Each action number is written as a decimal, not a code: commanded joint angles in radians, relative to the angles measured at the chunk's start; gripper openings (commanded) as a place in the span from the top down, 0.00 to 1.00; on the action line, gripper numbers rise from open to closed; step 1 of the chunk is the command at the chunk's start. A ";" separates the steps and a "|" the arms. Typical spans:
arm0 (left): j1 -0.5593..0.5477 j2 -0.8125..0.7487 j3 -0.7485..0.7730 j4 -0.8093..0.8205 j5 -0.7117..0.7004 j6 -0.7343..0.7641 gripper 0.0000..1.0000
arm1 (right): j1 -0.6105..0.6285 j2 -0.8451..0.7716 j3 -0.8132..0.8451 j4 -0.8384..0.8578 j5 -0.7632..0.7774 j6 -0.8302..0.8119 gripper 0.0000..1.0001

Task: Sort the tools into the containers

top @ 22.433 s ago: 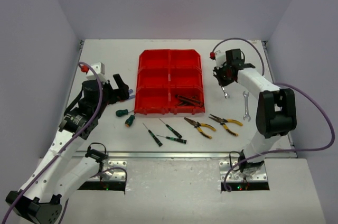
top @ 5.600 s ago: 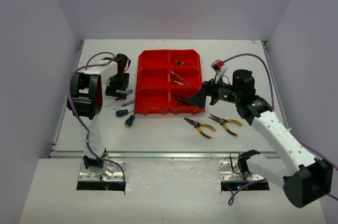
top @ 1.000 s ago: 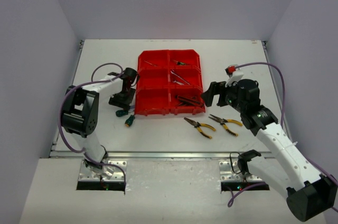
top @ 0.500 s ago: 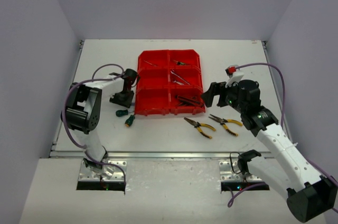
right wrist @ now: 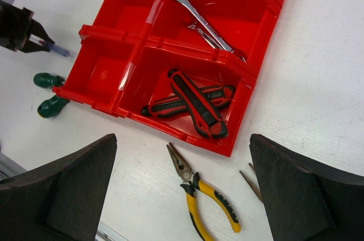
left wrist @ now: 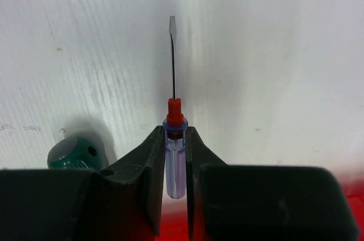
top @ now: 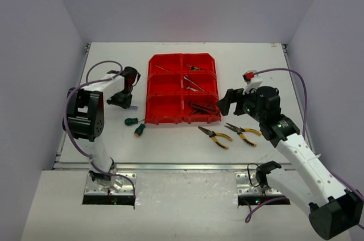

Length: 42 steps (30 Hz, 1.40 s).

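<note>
Left gripper (left wrist: pixel 174 136) is clamped tight on a slim screwdriver (left wrist: pixel 174 110), dark moulded jaws pinching its clear blue handle just below the red collar; thin steel shaft ends in a flat blade pointing away over the scuffed white table (left wrist: pixel 273 53); a round green knob-handled screwdriver (left wrist: pixel 71 153) lies just beside the left finger; in the top view the held tool sits left of the glossy red plastic bin (right wrist: pixel 187 137), outside any compartment; a second stubby green one (right wrist: pixel 52 106) lies near the bin's near-left corner; right gripper (right wrist: pixel 182 158) hangs spread wide with nothing in it, off the bin's near-right corner; red/black utility knives lie in the near-right compartment, flat silver wrenches (right wrist: pixel 199 16) in the one behind it; two yellow/black pliers (top: pixel 215 136) rest on the table in front of the bin.
</note>
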 commanded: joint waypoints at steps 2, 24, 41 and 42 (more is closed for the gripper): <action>0.005 -0.048 0.256 -0.158 -0.217 -0.047 1.00 | 0.002 -0.018 0.003 0.053 0.000 -0.010 0.01; -0.175 0.452 0.859 0.154 -0.050 0.133 1.00 | 0.002 0.012 0.004 0.045 0.013 -0.018 0.01; -0.239 0.380 0.748 0.309 0.108 0.258 0.11 | 0.003 0.162 0.081 -0.193 0.129 -0.084 0.01; -0.239 0.364 0.746 0.310 0.119 0.273 0.09 | 0.008 0.156 0.071 -0.209 0.081 -0.109 0.01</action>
